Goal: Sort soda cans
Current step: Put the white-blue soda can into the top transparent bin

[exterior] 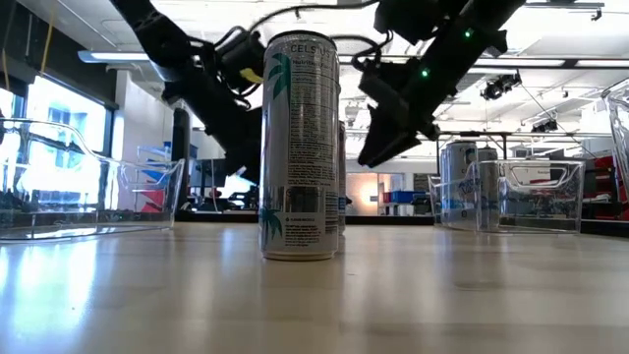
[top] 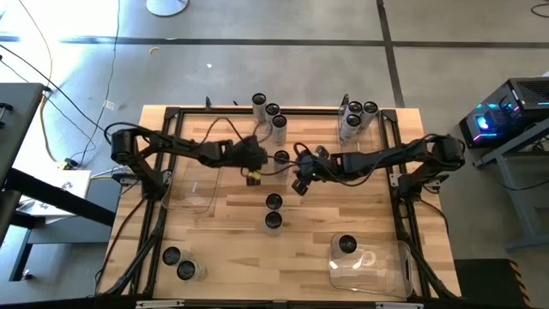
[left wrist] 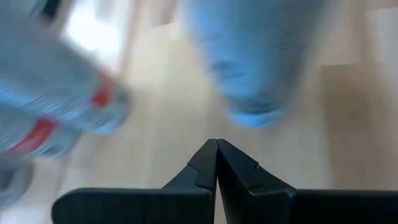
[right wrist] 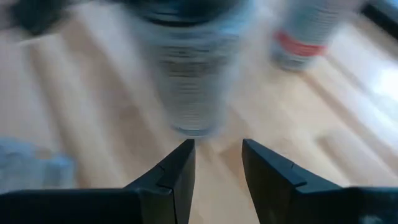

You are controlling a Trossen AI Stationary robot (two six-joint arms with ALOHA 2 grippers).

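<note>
Wooden table framed by black rails, with a clear bin at five o'clock holding one can, and a second clear bin at nine o'clock. Soda cans scattered in clusters: three at twelve o'clock, several at one o'clock, two at seven o'clock, two standing in line just below table centre, one lone can between the two pincers. Left gripper hanging over the centre, fingers pressed together and empty, as seen in the left wrist view; a blurred can ahead of the tips, apart from them. Right gripper just beside it toward three o'clock, fingers parted and holding nothing; in the right wrist view a blurred can straight ahead of the gap, not between the fingers. Low view alone giving label detail: a tall silvery can with teal print standing upright in front, both arms mostly in plain view on either side of it, with the bins at either edge.
</note>
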